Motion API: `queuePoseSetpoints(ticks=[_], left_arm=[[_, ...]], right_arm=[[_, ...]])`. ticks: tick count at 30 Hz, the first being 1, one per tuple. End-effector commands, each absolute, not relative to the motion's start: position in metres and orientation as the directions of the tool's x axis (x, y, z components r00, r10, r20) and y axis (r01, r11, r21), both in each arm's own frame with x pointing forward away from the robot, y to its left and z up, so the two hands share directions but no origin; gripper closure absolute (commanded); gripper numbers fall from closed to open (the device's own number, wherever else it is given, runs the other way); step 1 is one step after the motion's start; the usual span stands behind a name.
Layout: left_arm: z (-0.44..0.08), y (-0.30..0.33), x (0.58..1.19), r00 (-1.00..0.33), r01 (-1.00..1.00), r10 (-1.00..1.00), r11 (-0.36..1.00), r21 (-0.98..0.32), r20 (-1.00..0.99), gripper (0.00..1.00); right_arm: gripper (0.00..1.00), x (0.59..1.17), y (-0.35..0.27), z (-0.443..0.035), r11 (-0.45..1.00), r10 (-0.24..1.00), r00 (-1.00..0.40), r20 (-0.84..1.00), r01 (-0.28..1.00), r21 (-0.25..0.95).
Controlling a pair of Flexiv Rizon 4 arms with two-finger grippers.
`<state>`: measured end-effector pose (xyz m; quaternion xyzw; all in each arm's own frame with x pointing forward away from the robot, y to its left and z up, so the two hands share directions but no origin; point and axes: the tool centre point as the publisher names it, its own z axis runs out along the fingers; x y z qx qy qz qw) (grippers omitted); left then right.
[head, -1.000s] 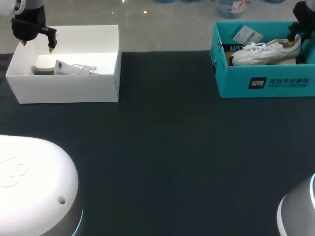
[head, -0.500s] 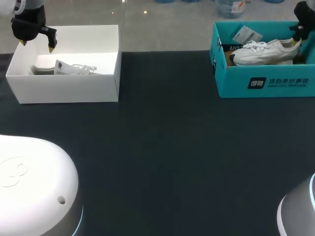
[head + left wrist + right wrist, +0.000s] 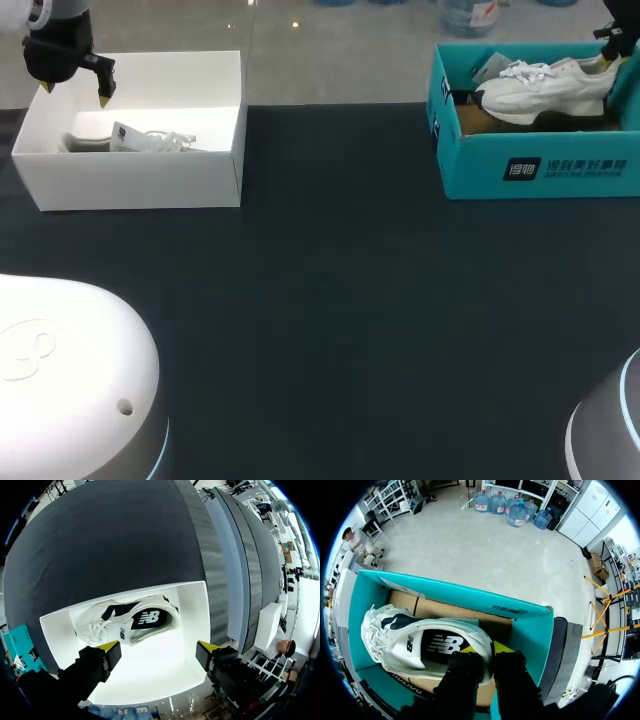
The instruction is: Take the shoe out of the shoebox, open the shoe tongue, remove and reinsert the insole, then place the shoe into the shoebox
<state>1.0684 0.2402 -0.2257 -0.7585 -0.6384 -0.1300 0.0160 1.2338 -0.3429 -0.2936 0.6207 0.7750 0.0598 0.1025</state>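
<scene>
A white sneaker hangs heel-high over the teal shoebox at the back right, toe still low inside. My right gripper is shut on its heel. In the right wrist view the fingers of the right gripper pinch the heel rim of the sneaker above the teal box. My left gripper hovers open over the white shoebox at the back left. A second white sneaker stands upright in that box, ahead of the open left gripper.
Brown packing paper lines the teal box, and a paper tag sticks up near the toe. The dark table stretches between the two boxes. My arms' white bases fill the near corners.
My right gripper has shut on the sneaker's heel and lifted it partway out of the teal box. The left arm has not moved.
</scene>
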Motion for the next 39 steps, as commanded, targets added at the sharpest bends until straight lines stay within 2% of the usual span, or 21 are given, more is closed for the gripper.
queuePoseSetpoints(ticks=[1,11,23,33,39], left_arm=[[-0.225,0.241,1.067,0.152,0.972,0.964,-0.186,0.143,0.219,0.0],[-0.225,0.241,1.067,0.152,0.972,0.964,-0.186,0.143,0.219,0.0],[-0.225,0.241,1.067,0.152,0.972,0.964,-0.186,0.143,0.219,0.0],[-0.225,0.241,1.067,0.152,0.972,0.964,-0.186,0.143,0.219,0.0],[-0.225,0.241,1.067,0.152,0.972,0.964,-0.186,0.143,0.219,0.0]], right_arm=[[1.0,1.233,-0.343,-0.26,0.203,0.974,-0.206,-0.095,0.978,-0.044],[1.0,1.224,-0.345,-0.2,0.201,0.969,-0.2,-0.146,0.98,-0.005],[1.0,1.21,-0.342,-0.135,0.196,0.958,-0.166,-0.235,0.975,0.108],[1.0,1.201,-0.334,-0.106,0.213,0.951,-0.162,-0.264,0.961,0.176],[1.0,1.201,-0.333,-0.105,0.212,0.95,-0.167,-0.265,0.966,0.15]])
